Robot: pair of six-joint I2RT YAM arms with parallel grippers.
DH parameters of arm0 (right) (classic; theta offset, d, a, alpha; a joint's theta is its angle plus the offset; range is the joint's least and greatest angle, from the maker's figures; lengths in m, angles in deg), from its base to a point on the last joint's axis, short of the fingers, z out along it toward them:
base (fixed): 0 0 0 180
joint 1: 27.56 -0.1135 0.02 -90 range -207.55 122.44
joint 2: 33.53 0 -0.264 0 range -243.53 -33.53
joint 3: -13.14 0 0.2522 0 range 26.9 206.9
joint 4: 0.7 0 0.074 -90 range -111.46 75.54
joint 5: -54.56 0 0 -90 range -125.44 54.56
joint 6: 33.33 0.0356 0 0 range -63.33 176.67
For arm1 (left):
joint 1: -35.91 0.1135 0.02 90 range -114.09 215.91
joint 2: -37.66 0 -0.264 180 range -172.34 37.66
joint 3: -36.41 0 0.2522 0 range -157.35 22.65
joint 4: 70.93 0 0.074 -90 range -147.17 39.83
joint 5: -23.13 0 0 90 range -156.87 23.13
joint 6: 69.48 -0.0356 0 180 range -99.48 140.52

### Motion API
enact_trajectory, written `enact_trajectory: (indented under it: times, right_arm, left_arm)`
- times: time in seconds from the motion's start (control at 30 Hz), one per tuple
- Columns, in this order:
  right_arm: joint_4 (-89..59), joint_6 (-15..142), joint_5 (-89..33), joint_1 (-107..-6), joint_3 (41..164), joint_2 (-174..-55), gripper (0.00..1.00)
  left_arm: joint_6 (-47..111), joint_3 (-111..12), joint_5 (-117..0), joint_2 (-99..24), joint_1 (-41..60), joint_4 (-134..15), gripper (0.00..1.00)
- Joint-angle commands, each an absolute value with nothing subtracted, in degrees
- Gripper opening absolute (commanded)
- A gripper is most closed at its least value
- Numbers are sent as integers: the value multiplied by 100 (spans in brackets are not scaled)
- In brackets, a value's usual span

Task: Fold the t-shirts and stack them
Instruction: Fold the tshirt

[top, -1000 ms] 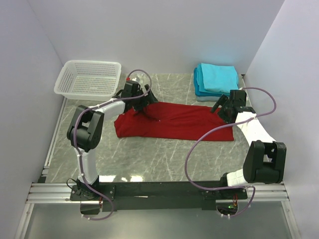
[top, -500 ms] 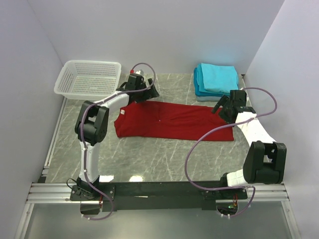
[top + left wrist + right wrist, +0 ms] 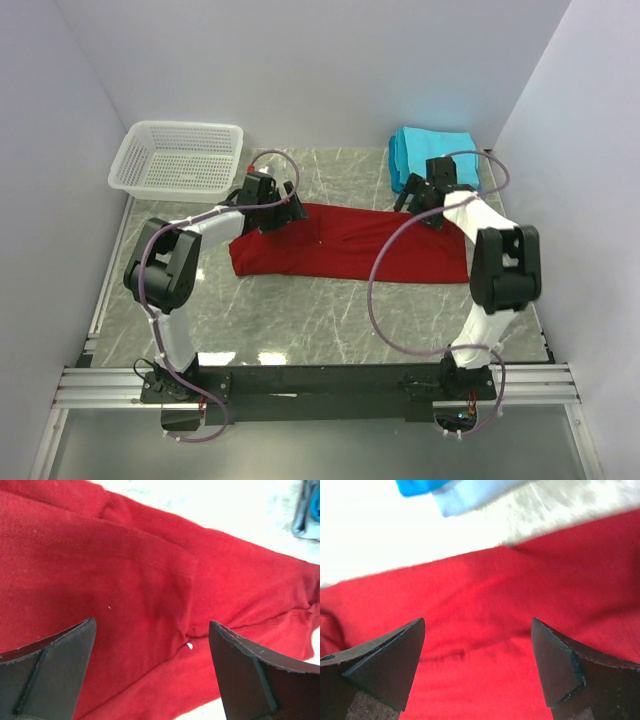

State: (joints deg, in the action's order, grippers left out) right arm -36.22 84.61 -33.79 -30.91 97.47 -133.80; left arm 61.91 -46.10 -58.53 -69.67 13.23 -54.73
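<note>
One deep red t-shirt (image 3: 345, 250) lies flat across the middle of the worktop (image 3: 320, 310), folded into a long band, lightly creased. The turquoise t-shirts (image 3: 432, 146) sit folded in a stack at the far right, near the red one but not touching it.

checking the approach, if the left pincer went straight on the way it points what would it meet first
The red t-shirt, near a folded edge; the open left pincer has nothing else before it. How far off is unclear.
</note>
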Motion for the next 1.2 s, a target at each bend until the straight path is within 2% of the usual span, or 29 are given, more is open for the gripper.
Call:
enact_trajectory:
  times: [0.0,0.13,0.27,0.37,0.5,0.6,0.77,0.87,0.93,1.17]
  right_arm:
    - [-3659,8321,-3333,-3072,10371,-13951,93]
    - [-4039,8391,-3149,-3089,10531,-14418,93]
    - [-4012,8593,-2894,-3116,9751,-14209,93]
    - [-4187,8752,-2998,-3177,9195,-13901,93]
    - [-4320,8884,-2912,-3502,8247,-13190,93]
    - [-4320,8884,-2369,-4300,7526,-12601,93]
    - [-4004,8884,-927,-6336,6795,-12169,93]
    - [-3977,8647,-775,-7025,7057,-12151,93]
    - [-4187,8428,-1159,-7474,7399,-12099,93]
    - [-4443,8312,-1653,-7669,7726,-11791,94]
  left_arm:
    - [6253,-4800,-5826,-7176,1341,-5735,99]
    - [6210,-5380,-6009,-7790,1394,-5182,99]
    - [6078,-6030,-5984,-8335,1429,-5040,99]
    - [5867,-6960,-5783,-9055,1516,-4918,100]
    - [5665,-8912,-5264,-10223,1613,-4513,99]
    - [5560,-9616,-4678,-10672,1622,-4924,100]
    - [5445,-11206,-3717,-11552,1622,-4952,99]
    - [5454,-11349,-3743,-11799,1622,-5215,99]
    - [5375,-11472,-3726,-11931,1622,-5260,99]
    - [5673,-11464,-3558,-12037,1701,-5620,99]
